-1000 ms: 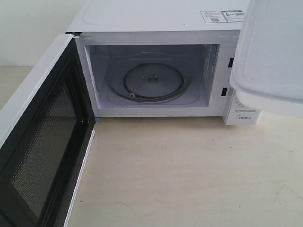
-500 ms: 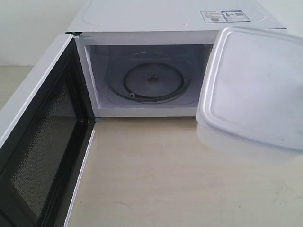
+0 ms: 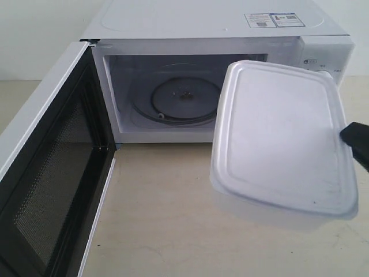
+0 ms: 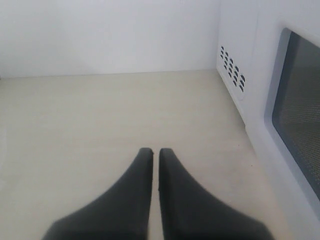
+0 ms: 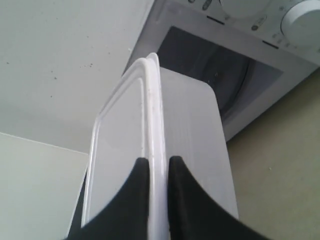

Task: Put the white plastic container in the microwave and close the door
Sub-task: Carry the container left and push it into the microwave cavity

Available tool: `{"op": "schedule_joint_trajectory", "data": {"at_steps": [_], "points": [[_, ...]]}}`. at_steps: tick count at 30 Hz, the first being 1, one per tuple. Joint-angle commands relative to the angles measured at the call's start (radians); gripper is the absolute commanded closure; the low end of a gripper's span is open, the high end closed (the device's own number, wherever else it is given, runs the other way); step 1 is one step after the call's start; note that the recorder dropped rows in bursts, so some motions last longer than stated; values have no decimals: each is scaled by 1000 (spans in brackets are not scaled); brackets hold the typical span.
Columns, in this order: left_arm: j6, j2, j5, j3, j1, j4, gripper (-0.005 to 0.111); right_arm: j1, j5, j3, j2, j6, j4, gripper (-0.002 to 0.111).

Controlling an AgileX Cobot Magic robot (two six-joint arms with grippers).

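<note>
The white plastic container (image 3: 282,135) hangs in the air in front of the microwave's (image 3: 207,23) right half, lid facing the exterior camera. My right gripper (image 5: 159,161) is shut on the container's (image 5: 190,130) lipped rim; only a dark tip of a finger (image 3: 357,138) shows in the exterior view. The door (image 3: 46,173) stands swung wide open to the left, its black inner face and mesh window showing. The glass turntable (image 3: 184,101) lies bare in the cavity. My left gripper (image 4: 155,151) is shut on nothing, above the tabletop beside the door's outer face (image 4: 295,115).
A beige tabletop (image 3: 173,213) stretches before the microwave. The right wrist view shows a round knob (image 5: 302,22) on the control panel. Vent slots (image 4: 232,67) mark the microwave's side. A pale wall stands behind.
The container has moved left and downward across the exterior view, from the right edge toward the open cavity, uncovering the control panel's top. A dark finger now shows at the right edge.
</note>
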Motion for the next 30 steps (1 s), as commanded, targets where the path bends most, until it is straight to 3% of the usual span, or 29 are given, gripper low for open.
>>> {"op": "schedule_joint_trajectory", "data": {"at_steps": [1, 16, 19, 21, 25, 27, 30], "points": [[-9, -3, -4, 3, -8, -7, 102, 1, -119, 1, 126, -25, -19, 108], [-9, -3, -4, 3, -8, -7, 102, 18, -454, -61, 480, -320, 188, 108], [-9, -3, -4, 3, -8, -7, 102, 199, -413, -79, 535, -493, 448, 108], [-9, -3, -4, 3, -8, -7, 102, 385, -413, -81, 579, -708, 725, 108], [-9, -3, -4, 3, -8, -7, 102, 688, -557, -82, 730, -1035, 1187, 108], [-9, -3, -4, 3, -8, -7, 102, 748, -648, -82, 807, -1037, 1270, 108], [-9, -3, -4, 3, -8, -7, 102, 757, -743, -82, 867, -1025, 1296, 108]]}}
